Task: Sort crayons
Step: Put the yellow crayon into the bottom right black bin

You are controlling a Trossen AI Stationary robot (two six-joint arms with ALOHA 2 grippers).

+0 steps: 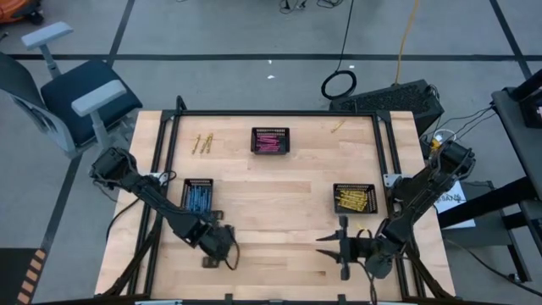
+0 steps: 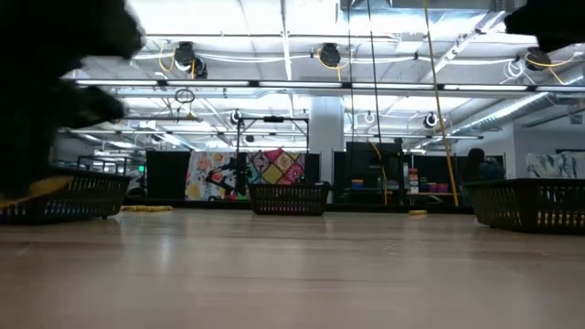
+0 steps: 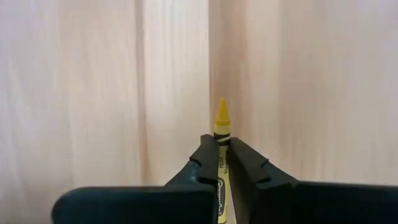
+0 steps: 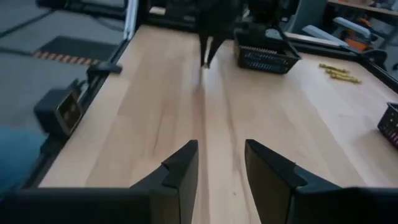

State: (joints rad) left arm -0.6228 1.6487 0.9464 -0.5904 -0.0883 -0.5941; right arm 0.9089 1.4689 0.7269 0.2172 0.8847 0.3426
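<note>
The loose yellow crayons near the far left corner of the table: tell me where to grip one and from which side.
The loose yellow crayons lie flat on the bare table, close together. Probably best from straight above, fingers across a stick's middle, taking an outer one first so a finger has room. The left gripper already holds a yellow crayon; the right gripper is open.

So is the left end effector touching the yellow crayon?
Touching. The left wrist view shows the left end effector shut on the yellow crayon, both fingers pressed against its sides.

Three black mesh baskets [image 1: 270, 141], two arms [image 1: 161, 203], one table [image 1: 279, 220].
</note>
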